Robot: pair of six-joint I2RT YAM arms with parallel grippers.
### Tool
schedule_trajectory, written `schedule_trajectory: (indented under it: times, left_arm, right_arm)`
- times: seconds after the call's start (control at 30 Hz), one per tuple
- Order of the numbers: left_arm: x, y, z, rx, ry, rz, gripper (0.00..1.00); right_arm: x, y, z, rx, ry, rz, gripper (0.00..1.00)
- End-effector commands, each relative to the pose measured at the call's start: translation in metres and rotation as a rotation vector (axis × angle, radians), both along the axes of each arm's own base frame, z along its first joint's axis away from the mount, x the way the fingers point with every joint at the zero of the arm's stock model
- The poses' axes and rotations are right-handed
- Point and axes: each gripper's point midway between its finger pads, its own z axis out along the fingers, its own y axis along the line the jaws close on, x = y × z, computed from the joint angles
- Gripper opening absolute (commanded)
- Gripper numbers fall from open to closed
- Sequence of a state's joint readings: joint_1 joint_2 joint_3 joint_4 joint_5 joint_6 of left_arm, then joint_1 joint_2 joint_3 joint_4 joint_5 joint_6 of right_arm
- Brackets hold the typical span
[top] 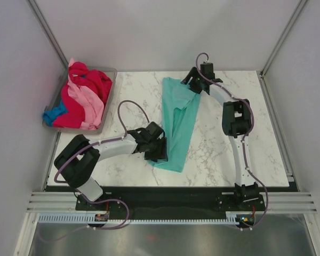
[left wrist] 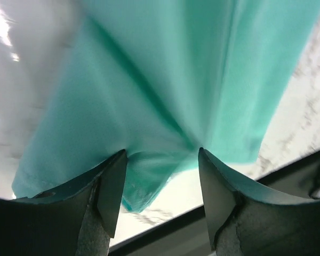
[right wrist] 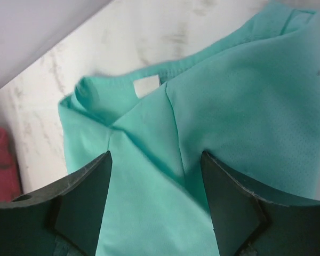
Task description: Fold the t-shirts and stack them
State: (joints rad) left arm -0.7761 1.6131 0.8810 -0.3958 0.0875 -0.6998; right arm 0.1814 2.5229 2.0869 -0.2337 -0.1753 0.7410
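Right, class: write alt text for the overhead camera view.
A teal t-shirt lies in a long bunched strip on a marble table, left claw at its near end, right claw at its far end. A grey tub, far left, holds red, pink and blue shirts.

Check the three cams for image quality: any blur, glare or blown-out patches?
Top external: sharp and evenly lit, with only soft shadows on the white marbled tabletop. Left wrist: soft and smeared across the teal cloth t-shirt, with blown-out glare on the tabletop at upper left. Right wrist: also soft with motion blur, with the white neck label visible but no fabric weave.
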Motion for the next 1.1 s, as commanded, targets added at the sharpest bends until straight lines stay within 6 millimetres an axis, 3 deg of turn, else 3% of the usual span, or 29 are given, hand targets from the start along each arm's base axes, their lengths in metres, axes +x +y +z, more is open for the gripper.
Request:
schedule_trajectory:
  times: [0.0, 0.03, 0.2, 0.27, 0.37, 0.4, 0.47, 0.5, 0.53, 0.6, 0.63, 0.67, 0.7, 0.73, 0.77, 0.8, 0.83, 0.87, 0.9, 0.93, 0.97, 1.0, 1.03, 1.07]
  left_arm:
    - [-0.058, -0.018, -0.02, -0.051, 0.212, 0.003, 0.65]
    - [-0.058, -0.02, -0.018, -0.053, 0.201, -0.001, 0.65]
    - [-0.055, -0.02, -0.014, -0.034, 0.181, -0.024, 0.66]
    - [-0.048, -0.027, -0.001, -0.046, 0.156, -0.033, 0.66]
    - [-0.04, -0.031, 0.033, -0.064, 0.087, -0.038, 0.68]
    - [-0.035, -0.032, 0.056, -0.078, 0.037, -0.034, 0.69]
    - [-0.031, -0.028, 0.078, -0.083, -0.012, -0.026, 0.71]
    - [-0.028, -0.019, 0.085, -0.055, -0.044, -0.01, 0.72]
    - [-0.024, -0.016, 0.104, -0.076, -0.094, 0.003, 0.72]
    - [-0.016, 0.0, 0.118, -0.036, -0.169, 0.044, 0.76]
    - [-0.018, 0.009, 0.128, -0.04, -0.194, 0.057, 0.78]
    - [-0.018, 0.015, 0.13, -0.033, -0.204, 0.068, 0.8]
    - [-0.019, 0.023, 0.129, -0.02, -0.218, 0.089, 0.81]
    - [-0.021, 0.028, 0.127, -0.015, -0.219, 0.099, 0.82]
    - [-0.023, 0.033, 0.13, -0.029, -0.231, 0.111, 0.84]
    - [-0.025, 0.041, 0.12, -0.012, -0.215, 0.133, 0.84]
    - [-0.028, 0.046, 0.116, -0.008, -0.206, 0.142, 0.84]
    - [-0.03, 0.049, 0.116, -0.023, -0.206, 0.154, 0.84]
    - [-0.033, 0.056, 0.106, -0.007, -0.191, 0.169, 0.84]
    - [-0.035, 0.06, 0.102, -0.005, -0.188, 0.179, 0.84]
    - [-0.035, 0.063, 0.104, -0.024, -0.198, 0.193, 0.84]
    - [-0.037, 0.071, 0.094, -0.008, -0.196, 0.206, 0.85]
    - [-0.038, 0.074, 0.091, -0.009, -0.196, 0.213, 0.85]
    - [-0.034, 0.076, 0.094, -0.037, -0.217, 0.235, 0.86]
  right_arm:
    - [-0.023, 0.04, -0.077, 0.021, 0.17, 0.102, 0.77]
    - [-0.024, 0.047, -0.09, 0.034, 0.185, 0.109, 0.76]
    - [-0.018, 0.064, -0.078, 0.06, 0.114, 0.166, 0.77]
    - [-0.019, 0.066, -0.066, 0.055, 0.091, 0.188, 0.78]
    - [-0.018, 0.07, -0.027, 0.049, 0.022, 0.248, 0.82]
    - [-0.017, 0.072, 0.001, 0.059, -0.022, 0.272, 0.83]
    - [-0.019, 0.076, 0.033, 0.06, -0.067, 0.305, 0.89]
    - [-0.02, 0.076, 0.068, 0.059, -0.121, 0.324, 0.92]
    - [-0.024, 0.077, 0.084, 0.061, -0.14, 0.338, 0.94]
    - [-0.038, 0.074, 0.1, 0.044, -0.132, 0.349, 0.98]
    - [-0.047, 0.069, 0.136, 0.015, -0.187, 0.343, 0.98]
    - [-0.064, 0.062, 0.122, -0.01, -0.133, 0.336, 0.98]
    - [-0.08, 0.056, 0.159, -0.026, -0.178, 0.323, 0.98]
    - [-0.093, 0.049, 0.162, -0.05, -0.166, 0.301, 0.98]
    - [-0.122, 0.037, 0.124, -0.1, -0.059, 0.263, 0.98]
    - [-0.145, 0.028, 0.158, -0.113, -0.102, 0.226, 0.98]
    - [-0.17, 0.03, 0.15, -0.117, -0.06, 0.2, 0.98]
    - [-0.211, 0.014, 0.101, -0.192, 0.06, 0.157, 0.97]
    - [-0.238, 0.012, 0.123, -0.186, 0.016, 0.14, 0.96]
    - [-0.269, 0.024, 0.114, -0.201, 0.029, 0.163, 0.96]
    - [-0.309, 0.011, 0.07, -0.232, 0.132, 0.114, 0.93]
    - [-0.332, 0.012, 0.079, -0.195, 0.098, 0.105, 0.91]
    - [-0.357, 0.027, 0.071, -0.177, 0.095, 0.145, 0.89]
    - [-0.39, 0.021, 0.035, -0.159, 0.178, 0.115, 0.83]
